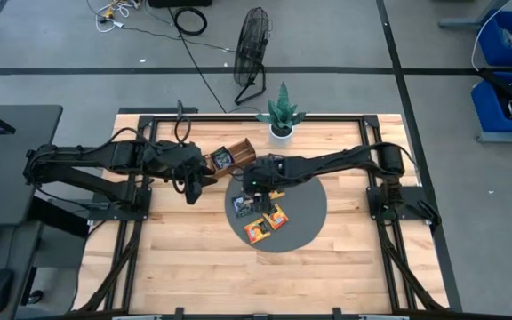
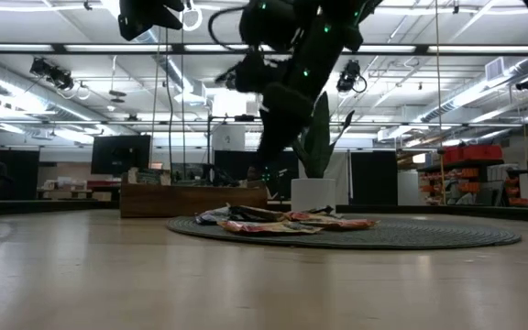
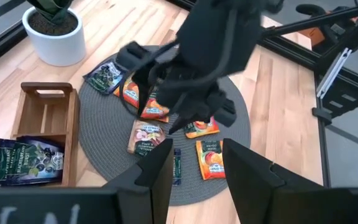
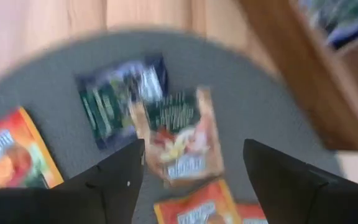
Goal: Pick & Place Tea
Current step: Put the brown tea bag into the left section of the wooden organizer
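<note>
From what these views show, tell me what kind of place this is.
Likely a robotics lab or workshop: blue storage bins by the wall, loose cables on the concrete floor, and exposed ducts under the open ceiling.

One round grey woven mat (image 3: 98,134) lies on the table. Seven small flat square tea sachets (image 3: 209,157) are visible on it: four orange-red, two dark blue, one pale. Two more dark blue sachets lie in the one brown wooden divided tray (image 3: 73,124). One white plant pot (image 3: 55,38) is present. Other sachets may be hidden under the arm.
</note>
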Controlling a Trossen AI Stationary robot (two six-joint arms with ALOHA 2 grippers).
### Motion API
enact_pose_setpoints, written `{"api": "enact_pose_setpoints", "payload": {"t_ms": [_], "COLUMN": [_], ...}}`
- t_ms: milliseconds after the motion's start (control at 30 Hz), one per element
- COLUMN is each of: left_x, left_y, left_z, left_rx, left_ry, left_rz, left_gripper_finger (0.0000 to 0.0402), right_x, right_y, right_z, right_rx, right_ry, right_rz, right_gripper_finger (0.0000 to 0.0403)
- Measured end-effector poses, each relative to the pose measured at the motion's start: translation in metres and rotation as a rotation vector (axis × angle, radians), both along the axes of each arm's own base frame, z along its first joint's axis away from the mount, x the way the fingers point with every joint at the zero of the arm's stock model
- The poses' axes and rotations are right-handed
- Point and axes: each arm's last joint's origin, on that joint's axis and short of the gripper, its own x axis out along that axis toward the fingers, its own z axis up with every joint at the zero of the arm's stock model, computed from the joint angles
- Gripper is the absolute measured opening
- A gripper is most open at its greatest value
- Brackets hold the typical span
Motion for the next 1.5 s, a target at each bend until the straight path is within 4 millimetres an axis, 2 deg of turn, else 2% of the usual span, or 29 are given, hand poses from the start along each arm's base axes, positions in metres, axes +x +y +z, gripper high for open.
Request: {"api": "enact_pose_setpoints", "payload": {"t_ms": [133, 467, 567, 767, 967, 1100, 1500], "left_x": [0.0, 0.0, 0.0, 0.0, 0.0, 0.0, 0.0], "left_y": [0.0, 0.0, 0.0, 0.0, 0.0, 0.0, 0.001], "left_z": [0.0, 0.0, 0.0, 0.0, 0.0, 0.0, 0.0], "left_rx": [-0.004, -0.006, -0.006, -0.007, -0.021, -0.014, -0.017], "left_ry": [0.002, 0.002, 0.002, 0.0, -0.001, -0.001, -0.002], "left_rz": [0.003, 0.004, 0.004, 0.005, 0.015, 0.026, 0.034], "left_gripper_finger": [0.0142, 0.0142, 0.0142, 0.0142, 0.0142, 0.0142, 0.0142], "right_x": [0.002, -0.001, 0.0, 0.003, 0.009, 0.008, -0.002], "right_y": [-0.003, -0.02, -0.026, -0.027, -0.028, -0.029, -0.025], "right_z": [-0.011, -0.014, -0.021, -0.044, -0.044, -0.044, -0.058], "right_rx": [0.042, 0.002, 0.012, 0.033, 0.035, 0.074, 0.153], "right_ry": [0.026, 0.06, 0.077, 0.127, 0.07, 0.067, 0.086], "right_rz": [0.014, 0.083, 0.076, 0.089, 0.094, 0.108, 0.13], "right_gripper_finger": [0.028, 0.028, 0.028, 0.028, 0.0275, 0.0256, 0.0166]}}
